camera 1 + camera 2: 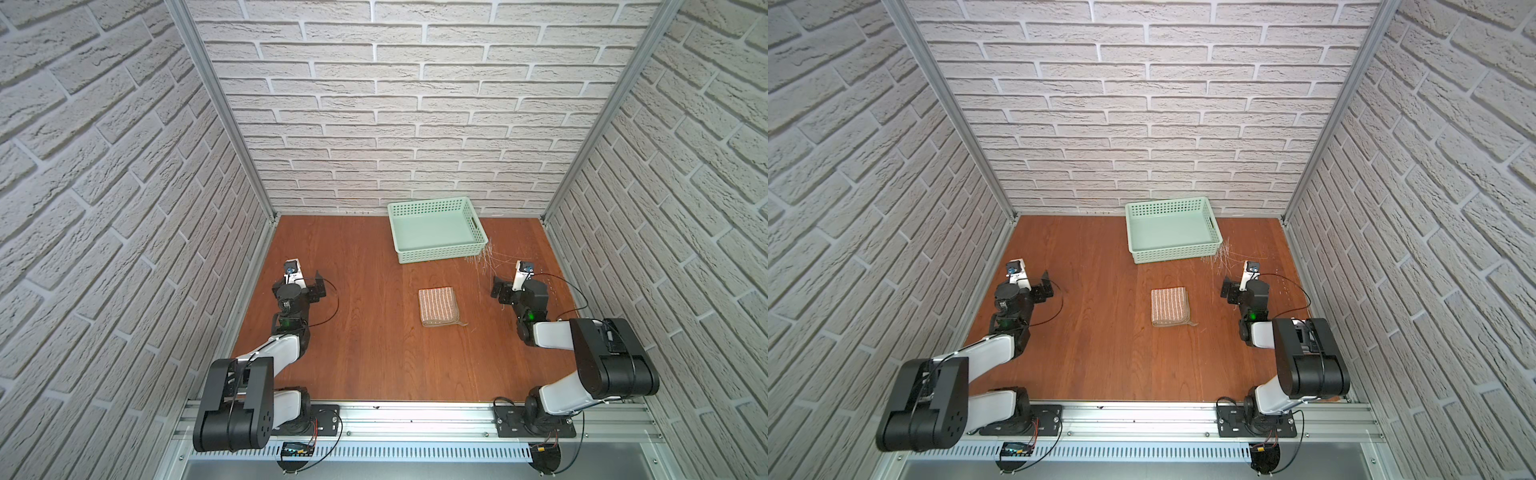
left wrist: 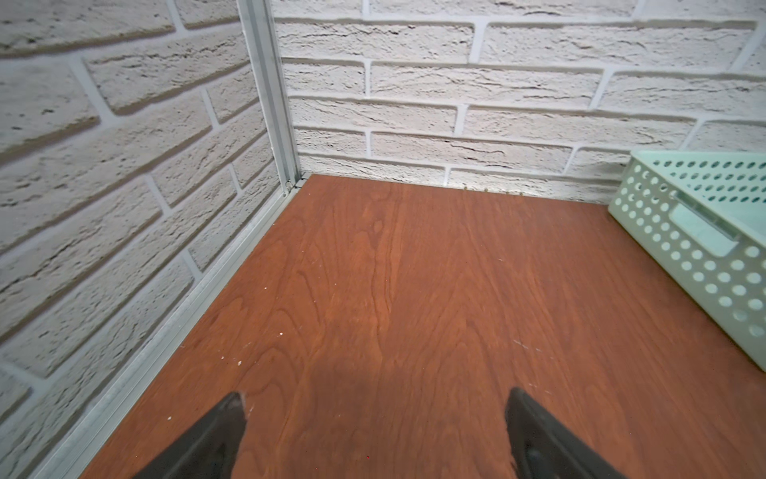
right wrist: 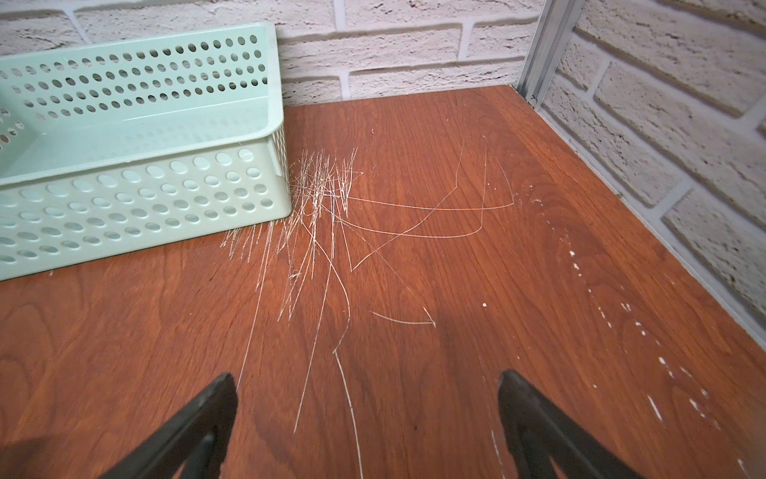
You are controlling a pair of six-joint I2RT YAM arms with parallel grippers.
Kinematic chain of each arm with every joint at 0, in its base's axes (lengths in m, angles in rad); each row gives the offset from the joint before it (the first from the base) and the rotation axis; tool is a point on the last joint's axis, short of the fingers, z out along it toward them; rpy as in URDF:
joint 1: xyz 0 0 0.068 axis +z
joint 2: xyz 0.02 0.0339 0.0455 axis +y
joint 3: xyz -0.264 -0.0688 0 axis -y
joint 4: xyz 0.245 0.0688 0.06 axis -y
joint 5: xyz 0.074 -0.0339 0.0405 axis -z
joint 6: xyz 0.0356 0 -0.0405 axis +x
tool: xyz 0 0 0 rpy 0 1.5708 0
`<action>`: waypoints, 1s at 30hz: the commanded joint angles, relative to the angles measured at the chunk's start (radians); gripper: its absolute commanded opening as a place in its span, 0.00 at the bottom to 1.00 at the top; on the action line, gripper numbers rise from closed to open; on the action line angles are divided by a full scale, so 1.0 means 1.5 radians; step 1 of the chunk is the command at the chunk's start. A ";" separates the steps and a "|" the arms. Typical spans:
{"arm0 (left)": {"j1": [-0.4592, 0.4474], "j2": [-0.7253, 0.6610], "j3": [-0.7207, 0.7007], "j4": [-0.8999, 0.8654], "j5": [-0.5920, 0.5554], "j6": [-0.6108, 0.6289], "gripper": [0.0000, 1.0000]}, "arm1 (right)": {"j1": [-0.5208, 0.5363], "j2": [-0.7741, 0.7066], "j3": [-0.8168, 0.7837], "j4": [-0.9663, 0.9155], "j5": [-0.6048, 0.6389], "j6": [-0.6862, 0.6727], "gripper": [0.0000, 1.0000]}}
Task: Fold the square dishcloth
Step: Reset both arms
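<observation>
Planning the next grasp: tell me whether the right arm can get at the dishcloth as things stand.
Probably yes. The right gripper is open and empty, and only bare table lies between it and the dishcloth; the basket sits farther back, clear of that path.

This is a robot test cell in a lab, dressed up to look homely. In both top views, brick-pattern wall panels (image 1: 415, 104) close three sides and meet at bare aluminium posts (image 1: 216, 104) that slant down from the upper corners to a wood-look worktop (image 1: 374, 357). Along the lower edge, an aluminium rail (image 1: 415, 419) carries the bolted bases of the left arm (image 1: 282, 345) and right arm (image 1: 552, 334), with a slotted cable duct (image 1: 415, 452) beneath. The right wrist view shows pale scratches (image 3: 323, 199) scoring the worktop.
</observation>
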 commanded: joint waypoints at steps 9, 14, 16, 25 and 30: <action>0.006 0.011 0.035 -0.006 0.055 0.005 0.98 | -0.003 -0.002 0.009 0.004 -0.002 -0.008 1.00; 0.001 0.000 0.005 -0.010 0.054 0.008 0.98 | -0.004 -0.001 0.009 0.004 -0.002 -0.008 1.00; -0.004 0.012 0.004 -0.012 0.052 0.007 0.98 | -0.003 -0.001 0.009 0.005 -0.002 -0.008 1.00; -0.045 0.058 0.016 -0.008 0.024 0.040 0.98 | -0.002 -0.001 0.009 0.004 -0.002 -0.008 1.00; -0.069 0.061 0.017 -0.007 0.012 0.064 0.98 | -0.002 -0.001 0.009 0.004 -0.001 -0.008 1.00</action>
